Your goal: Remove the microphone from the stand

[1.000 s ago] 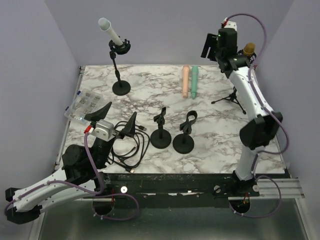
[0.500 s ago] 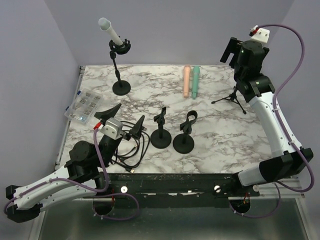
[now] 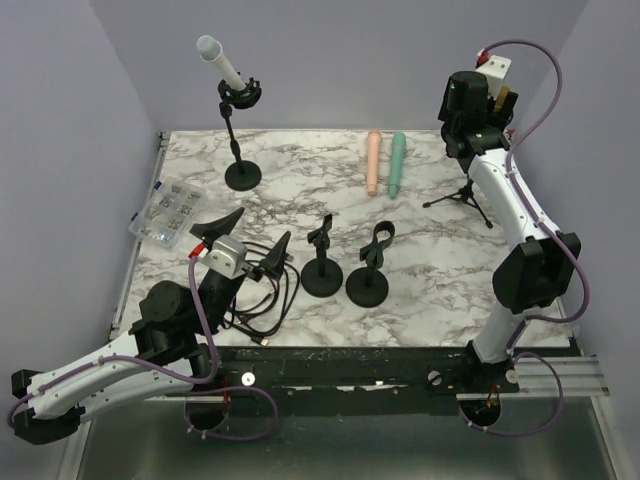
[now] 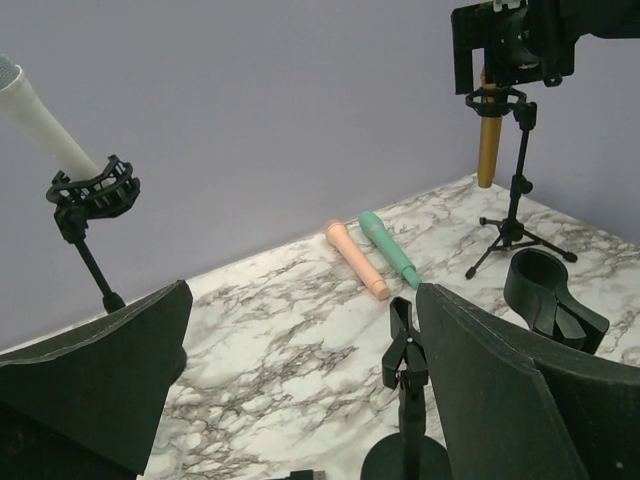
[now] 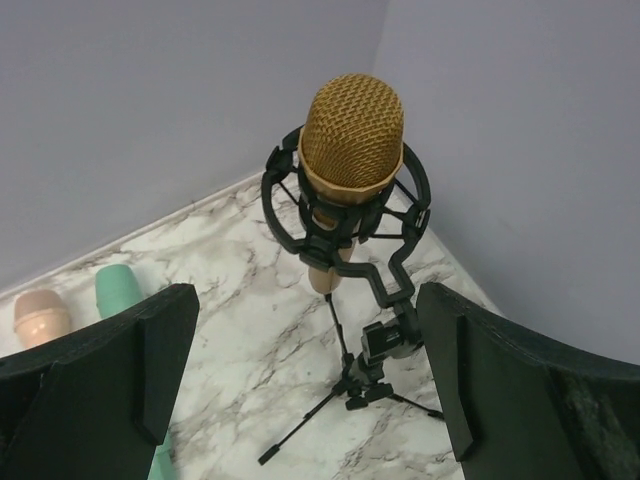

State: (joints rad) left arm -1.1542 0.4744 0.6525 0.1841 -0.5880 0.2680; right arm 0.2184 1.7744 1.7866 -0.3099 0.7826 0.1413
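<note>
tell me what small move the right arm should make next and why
Probably move the right hand forward, roughly level, until its open fingers flank the head of the gold microphone. In the right wrist view the microphone sits centred between the fingers, untouched and seated in its shock mount on the tripod stand.

Two arms, left arm (image 3: 90,372) and right arm (image 3: 505,195), built from smooth white shell links with rounded black joint housings between. Thin purple cable (image 3: 530,43) looped along each arm. Small white box with red tip (image 3: 497,66) on the right wrist; silver-grey metal block (image 3: 226,255) on the left wrist. Left gripper (image 4: 300,290) and right gripper (image 5: 305,290) each with two broad, flat, matte black fingers (image 4: 520,390).
</note>
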